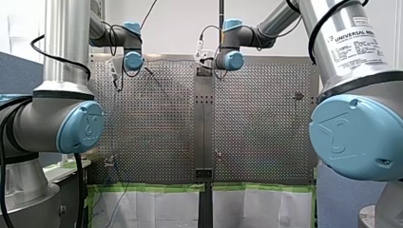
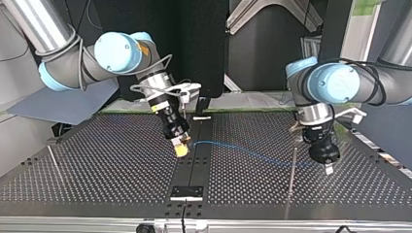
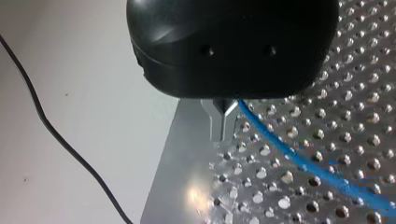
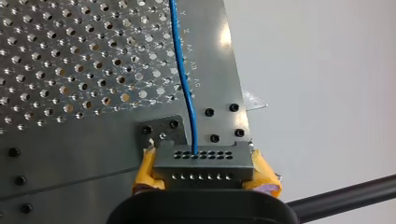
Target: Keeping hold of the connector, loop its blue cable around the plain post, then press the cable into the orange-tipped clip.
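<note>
While my right gripper (image 4: 201, 171) is clamping the grey connector (image 4: 201, 161) between its yellow pads (image 4: 148, 169), the blue cable (image 4: 186, 84) is leaving the connector straight ahead over the perforated table (image 4: 70, 70). That grip is pinning the plug end for the routing.

In the top view the cable is running from the connector toward 3 o'clock, to my left gripper (image 2: 329, 168). Its metal fingers (image 3: 214, 122) are looking pinched together, with the cable coming out right at them. I'm reading that as gripping the cable to steer the loop.

A thin post (image 2: 291, 184) is standing just beside that gripper, at its 8 o'clock. My guess is that's the one to wrap, and the looping isn't happening yet. I'm not making out an orange-tipped clip anywhere.
</note>
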